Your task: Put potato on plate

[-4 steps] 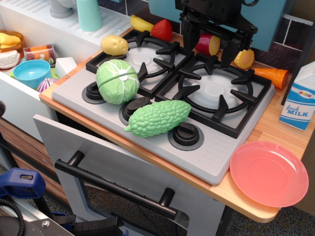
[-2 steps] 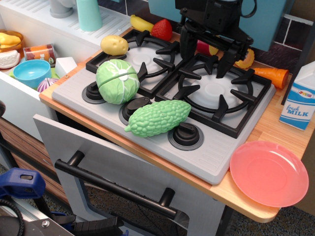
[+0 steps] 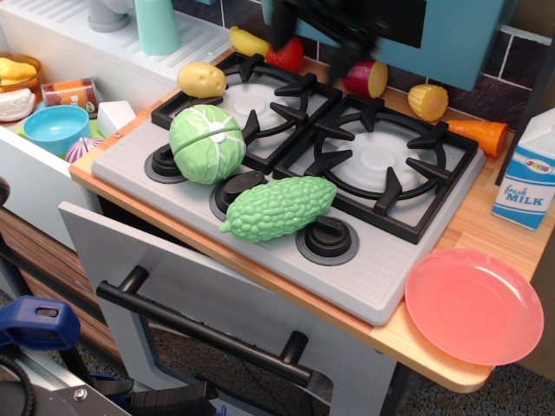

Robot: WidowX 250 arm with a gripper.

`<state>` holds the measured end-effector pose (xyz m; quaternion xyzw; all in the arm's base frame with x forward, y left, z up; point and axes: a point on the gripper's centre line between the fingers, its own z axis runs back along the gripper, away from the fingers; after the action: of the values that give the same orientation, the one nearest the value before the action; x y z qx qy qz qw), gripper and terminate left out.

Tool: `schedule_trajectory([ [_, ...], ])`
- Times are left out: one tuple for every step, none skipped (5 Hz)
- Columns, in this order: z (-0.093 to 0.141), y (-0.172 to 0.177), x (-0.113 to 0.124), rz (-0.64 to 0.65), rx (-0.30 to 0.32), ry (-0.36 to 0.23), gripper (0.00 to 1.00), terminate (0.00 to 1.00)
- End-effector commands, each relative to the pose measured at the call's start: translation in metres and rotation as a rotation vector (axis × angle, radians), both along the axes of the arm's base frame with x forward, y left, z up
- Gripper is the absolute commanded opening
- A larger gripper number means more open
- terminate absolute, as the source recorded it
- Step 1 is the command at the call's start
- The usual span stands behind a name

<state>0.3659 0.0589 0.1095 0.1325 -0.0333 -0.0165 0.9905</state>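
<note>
The potato [image 3: 201, 79], small, yellow-tan and egg-shaped, lies at the back left corner of the stove, beside the left burner grate. The salmon-pink plate [image 3: 474, 305] lies flat and bare on the wooden counter at the front right. My gripper [image 3: 319, 39] is a dark motion-blurred shape at the top edge, above the back of the stove and to the right of the potato. Its fingers appear spread, with nothing between them.
A green cabbage [image 3: 206, 143] and a green bitter gourd [image 3: 279, 208] sit on the stove front [image 3: 381, 277]. A banana [image 3: 247, 41], strawberry [image 3: 286, 54], corn chunk [image 3: 428, 101] and carrot [image 3: 479, 134] line the back. A milk carton [image 3: 529, 169] stands right, a blue bowl [image 3: 55, 128] left.
My gripper has risen from just over the right burner and moved left along the back of the stove, toward the potato. No object has moved.
</note>
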Motion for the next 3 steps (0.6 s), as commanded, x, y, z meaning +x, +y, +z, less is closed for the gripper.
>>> schedule_trajectory([
  [0.021, 0.051, -0.002, 0.016, 0.052, -0.06, 1.0, 0.0],
  [0.017, 0.074, -0.002, 0.021, 0.061, -0.085, 1.0, 0.0],
  [0.019, 0.09, 0.02, 0.009, 0.055, -0.092, 1.0, 0.0],
])
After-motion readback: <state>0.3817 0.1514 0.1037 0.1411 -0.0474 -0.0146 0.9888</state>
